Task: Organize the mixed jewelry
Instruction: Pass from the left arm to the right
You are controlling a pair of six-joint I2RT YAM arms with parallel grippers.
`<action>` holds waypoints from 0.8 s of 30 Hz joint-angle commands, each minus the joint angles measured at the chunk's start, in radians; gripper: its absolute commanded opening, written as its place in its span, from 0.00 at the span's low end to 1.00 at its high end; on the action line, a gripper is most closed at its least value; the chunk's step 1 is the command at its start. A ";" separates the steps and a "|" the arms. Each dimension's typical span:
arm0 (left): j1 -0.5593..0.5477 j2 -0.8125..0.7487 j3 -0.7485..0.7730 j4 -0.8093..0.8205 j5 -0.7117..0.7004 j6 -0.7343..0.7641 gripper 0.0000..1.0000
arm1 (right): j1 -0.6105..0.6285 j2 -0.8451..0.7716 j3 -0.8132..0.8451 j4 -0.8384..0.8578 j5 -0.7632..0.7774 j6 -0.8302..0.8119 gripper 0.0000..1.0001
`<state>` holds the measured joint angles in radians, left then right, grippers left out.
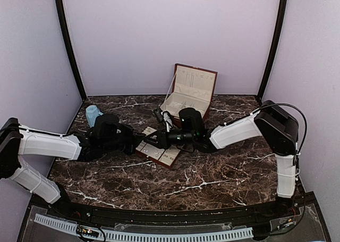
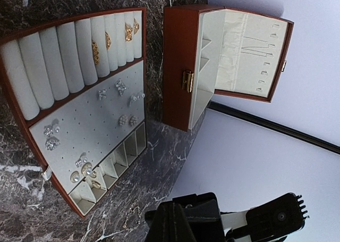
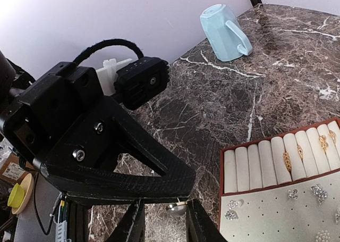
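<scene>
A pearl stud earring hangs above the marble, its pin at the tip of my left gripper, which is shut on it. My right gripper stands open around the pearl, and its right finger touches the pin. From above, both grippers meet at the tray's left end. The cream-lined tray holds gold rings in its rolls and sparkling studs on its pin panel. A thin gold chain lies on the table beside the tray.
The red-brown hinged box stands open behind the tray. An upturned blue cup sits at the back left. Purple walls close the table on three sides.
</scene>
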<state>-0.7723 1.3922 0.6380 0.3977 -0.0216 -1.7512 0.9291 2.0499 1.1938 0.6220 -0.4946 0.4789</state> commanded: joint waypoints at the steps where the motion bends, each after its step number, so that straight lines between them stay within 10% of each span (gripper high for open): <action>1: -0.006 -0.010 -0.009 0.039 0.019 0.002 0.00 | 0.001 0.009 0.037 0.012 -0.007 -0.026 0.27; 24: -0.006 0.005 -0.015 0.050 0.059 0.005 0.00 | -0.029 -0.020 0.012 0.016 -0.026 -0.089 0.15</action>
<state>-0.7708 1.3987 0.6376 0.4217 -0.0067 -1.7515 0.9081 2.0506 1.1995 0.6060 -0.5274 0.4160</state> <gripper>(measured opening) 0.027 0.163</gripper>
